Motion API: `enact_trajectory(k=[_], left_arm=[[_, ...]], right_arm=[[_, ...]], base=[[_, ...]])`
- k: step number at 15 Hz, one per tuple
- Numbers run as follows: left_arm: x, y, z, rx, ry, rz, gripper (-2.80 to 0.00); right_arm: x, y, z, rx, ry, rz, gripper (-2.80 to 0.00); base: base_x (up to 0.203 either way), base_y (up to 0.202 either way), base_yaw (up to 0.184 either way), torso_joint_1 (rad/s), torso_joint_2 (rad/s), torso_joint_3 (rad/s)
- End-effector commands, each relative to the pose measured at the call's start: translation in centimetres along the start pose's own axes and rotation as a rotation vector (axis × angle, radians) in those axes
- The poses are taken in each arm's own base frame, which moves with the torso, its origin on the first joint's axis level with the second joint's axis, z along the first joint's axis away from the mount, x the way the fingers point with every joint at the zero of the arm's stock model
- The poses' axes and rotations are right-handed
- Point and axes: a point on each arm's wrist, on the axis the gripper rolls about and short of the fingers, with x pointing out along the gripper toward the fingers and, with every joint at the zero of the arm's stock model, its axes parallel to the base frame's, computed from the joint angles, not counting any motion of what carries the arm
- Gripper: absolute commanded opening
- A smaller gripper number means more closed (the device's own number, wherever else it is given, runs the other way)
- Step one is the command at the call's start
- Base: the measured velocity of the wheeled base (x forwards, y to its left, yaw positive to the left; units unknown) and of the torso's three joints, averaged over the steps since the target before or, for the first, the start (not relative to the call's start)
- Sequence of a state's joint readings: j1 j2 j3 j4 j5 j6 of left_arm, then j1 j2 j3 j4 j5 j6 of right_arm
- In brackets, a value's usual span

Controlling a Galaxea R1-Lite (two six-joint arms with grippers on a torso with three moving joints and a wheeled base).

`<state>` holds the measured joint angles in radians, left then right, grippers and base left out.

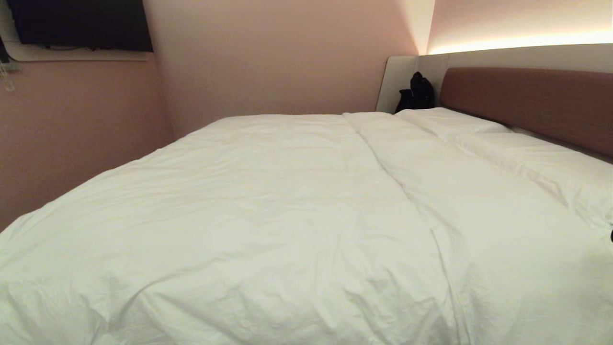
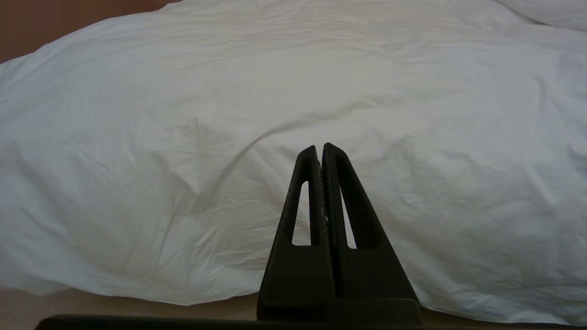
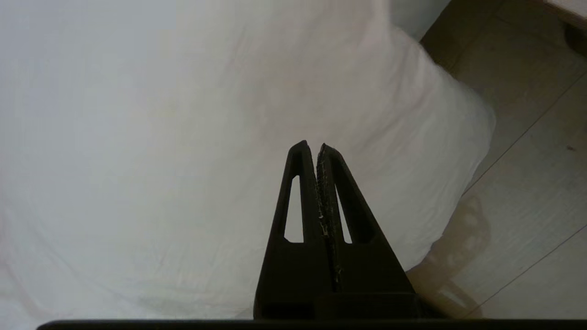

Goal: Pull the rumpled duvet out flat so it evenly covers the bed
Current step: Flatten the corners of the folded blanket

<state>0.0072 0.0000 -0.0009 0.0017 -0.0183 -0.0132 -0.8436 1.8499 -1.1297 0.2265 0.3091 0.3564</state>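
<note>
The duvet (image 1: 268, 215) lies spread over the bed (image 1: 527, 100), covering the mattress from the edge nearest the camera up toward the headboard (image 1: 531, 103). Its surface is mostly flat, with shallow wrinkles and one long fold running from the near edge to the far edge. Two white pillows (image 1: 450, 122) lie between the duvet and the headboard. A dark object (image 1: 416, 93) stands at the far end of the headboard, against the pale panel (image 1: 397, 79). A dark screen (image 1: 81, 24) hangs on the wall beyond the duvet's far side from the headboard.

Neither arm shows clearly in the head view. In its own wrist view, the left gripper (image 2: 319, 147) is clenched, fingers pressed together with nothing between them, pointing at the duvet's hanging side above the floor (image 2: 114, 309). The right gripper (image 3: 311, 145) is likewise clenched on nothing, poised over a corner of the duvet (image 3: 229, 160) where it drops beside the pale floor (image 3: 527, 183).
</note>
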Motion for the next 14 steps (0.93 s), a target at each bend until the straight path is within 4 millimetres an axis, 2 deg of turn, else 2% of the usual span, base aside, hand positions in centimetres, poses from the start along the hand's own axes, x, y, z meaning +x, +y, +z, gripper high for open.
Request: enact_trajectory(k=[1, 4, 5, 7, 9, 14], left_arm=[[0.0, 0.0, 0.0, -0.001, 0.001, 0.000, -2.80], [0.0, 0.0, 0.0, -0.001, 0.001, 0.000, -2.80], [0.0, 0.0, 0.0, -0.001, 0.000, 0.000, -2.80], [0.0, 0.0, 0.0, -0.001, 0.001, 0.000, -2.80], [0.0, 0.0, 0.0, -0.001, 0.001, 0.000, -2.80], [0.0, 0.0, 0.0, -0.001, 0.000, 0.000, -2.80]], right_arm=[[1.4, -1.6, 1.1, 0.043, 0.010, -0.026, -2.80], [2.6, -3.5, 2.0, 0.079, 0.014, -0.053, -2.80], [3.0, -4.0, 2.3, 0.092, 0.017, -0.061, -0.03], [3.4, -5.3, 2.9, 0.123, 0.023, -0.076, 0.00], [3.2, -5.5, 3.1, 0.144, 0.050, -0.046, 0.00], [0.7, -5.5, 4.2, 0.265, 0.218, 0.151, 0.00]], base=[[0.000, 0.000, 0.000, 0.000, 0.00, 0.000], [0.000, 0.000, 0.000, 0.000, 0.00, 0.000], [0.000, 0.000, 0.000, 0.000, 0.00, 0.000], [0.000, 0.000, 0.000, 0.000, 0.00, 0.000], [0.000, 0.000, 0.000, 0.000, 0.00, 0.000], [0.000, 0.000, 0.000, 0.000, 0.00, 0.000]])
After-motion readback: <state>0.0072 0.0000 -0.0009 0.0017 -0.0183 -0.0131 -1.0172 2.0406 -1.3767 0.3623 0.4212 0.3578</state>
